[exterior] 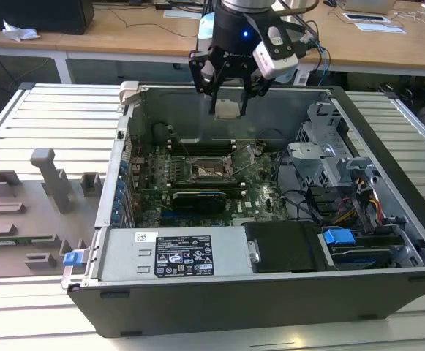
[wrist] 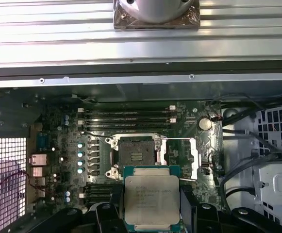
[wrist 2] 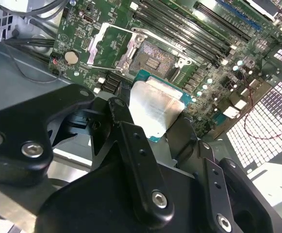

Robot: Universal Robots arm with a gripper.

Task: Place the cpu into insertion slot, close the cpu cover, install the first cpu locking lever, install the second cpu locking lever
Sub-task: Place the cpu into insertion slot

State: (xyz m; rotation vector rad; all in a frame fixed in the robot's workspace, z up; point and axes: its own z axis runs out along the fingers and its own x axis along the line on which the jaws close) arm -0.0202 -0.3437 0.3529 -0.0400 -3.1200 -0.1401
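The black end effector [exterior: 227, 104] clamps the flat silver-topped square cpu [exterior: 227, 111] at twelve o'clock of the dark-rimmed insertion slot [exterior: 211, 172] in the exterior view.

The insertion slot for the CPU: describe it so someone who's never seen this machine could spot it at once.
Look inside the open computer case, at the green motherboard. Near the board's middle, beside the long memory slots, sits the insertion slot. It is the one square socket with a metal rim and a grid of contacts, its cpu cover swung open beside it.
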